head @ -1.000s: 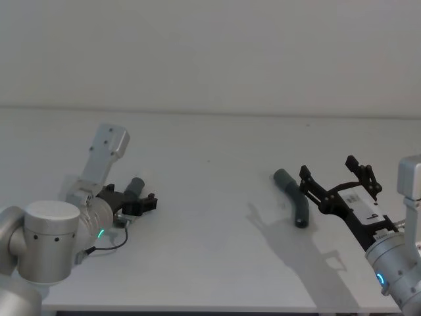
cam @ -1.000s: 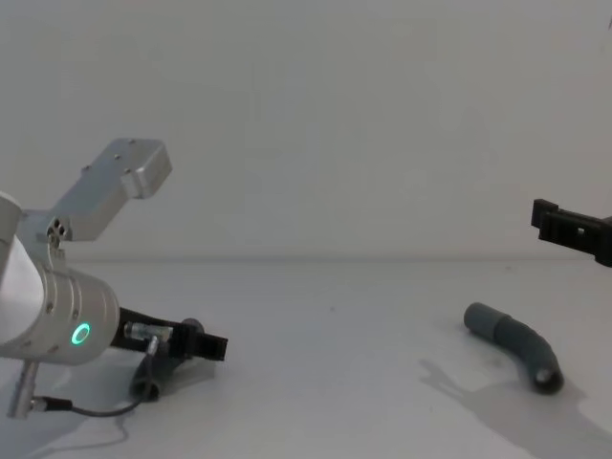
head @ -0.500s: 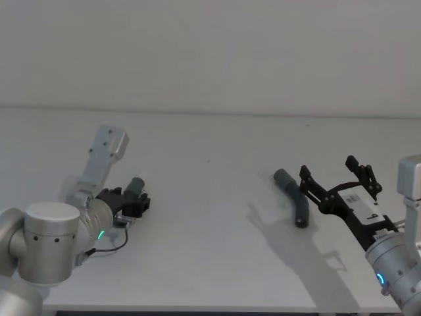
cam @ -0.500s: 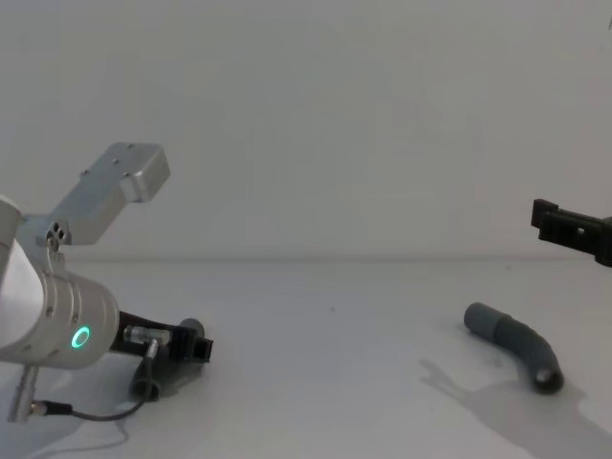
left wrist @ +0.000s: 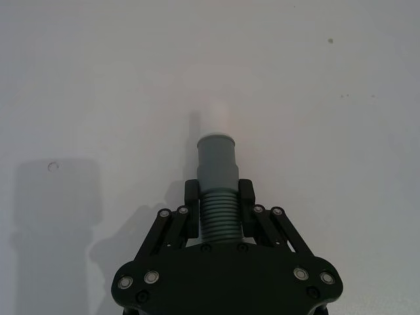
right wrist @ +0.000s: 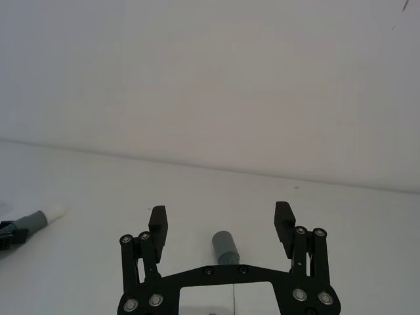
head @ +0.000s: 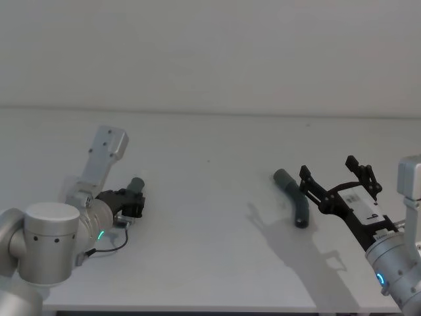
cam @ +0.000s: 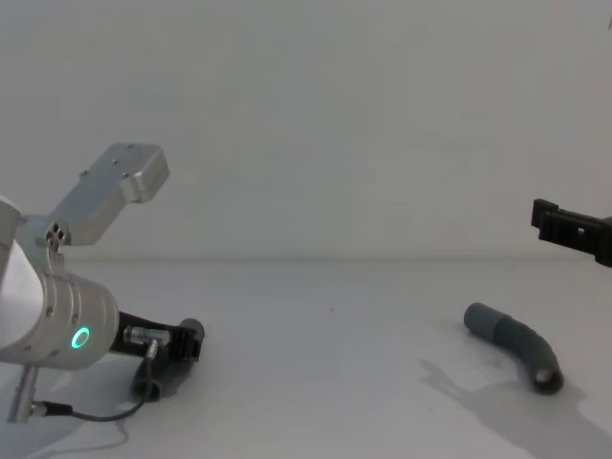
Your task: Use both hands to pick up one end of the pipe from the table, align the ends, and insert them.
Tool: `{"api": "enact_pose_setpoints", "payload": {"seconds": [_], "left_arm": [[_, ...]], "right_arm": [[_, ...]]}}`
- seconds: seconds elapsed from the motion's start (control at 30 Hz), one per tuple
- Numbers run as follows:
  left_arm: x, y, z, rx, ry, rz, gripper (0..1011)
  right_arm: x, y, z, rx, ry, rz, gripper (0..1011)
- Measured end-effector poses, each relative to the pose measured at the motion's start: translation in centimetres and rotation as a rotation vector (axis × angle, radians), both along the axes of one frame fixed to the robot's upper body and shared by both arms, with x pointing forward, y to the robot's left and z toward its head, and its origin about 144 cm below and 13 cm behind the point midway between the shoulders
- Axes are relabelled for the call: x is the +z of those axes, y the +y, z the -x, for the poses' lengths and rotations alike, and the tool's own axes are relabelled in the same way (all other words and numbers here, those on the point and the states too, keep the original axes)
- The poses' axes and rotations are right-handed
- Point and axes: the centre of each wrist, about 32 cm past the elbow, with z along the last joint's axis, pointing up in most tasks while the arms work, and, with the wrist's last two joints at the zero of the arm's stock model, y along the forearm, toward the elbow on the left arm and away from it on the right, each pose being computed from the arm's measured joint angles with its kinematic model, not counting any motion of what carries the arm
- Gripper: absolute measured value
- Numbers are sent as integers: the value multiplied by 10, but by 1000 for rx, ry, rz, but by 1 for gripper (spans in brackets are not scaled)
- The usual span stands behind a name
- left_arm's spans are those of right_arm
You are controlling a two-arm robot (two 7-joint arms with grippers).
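The left gripper point(head: 135, 201) sits low at the near left of the table point(head: 210, 263), its arm showing a green light ring. Its jaws are narrow, pressed on either side of the ribbed middle of the left pipe piece point(left wrist: 218, 216). That piece's smooth cuff point(left wrist: 216, 157) pokes out past the fingertips, with a pale tip point(left wrist: 214, 118) beyond it. In the chest view the piece's lower end point(cam: 151, 384) appears to rest on the table surface.

The right gripper point(head: 327, 166) is at the near right, above the table and casting a shadow on it. Its jaws stand wide and hold nothing. The right pipe piece point(head: 297, 201) lies flat on the table just beside this gripper, toward the middle, apart from both fingers. It is bent, one end pointing away and to the left. From the right wrist, one cuff end point(right wrist: 225, 247) shows in line with the gap between the fingers.

The two pipe pieces are well apart. Farther back the table meets a plain white wall point(head: 210, 52).
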Motion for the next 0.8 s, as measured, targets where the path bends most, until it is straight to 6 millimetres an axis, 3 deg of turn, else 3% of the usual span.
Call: {"api": "enact_pose_setpoints", "payload": {"seconds": [0.43,0.8], "left_arm": [[0,0,0,0,1,1,340],[0,0,0,0,1,1,340]], "right_arm": [[1,0,0,0,4,3,1001],[16,4,-2,11,68,77,1001]]}}
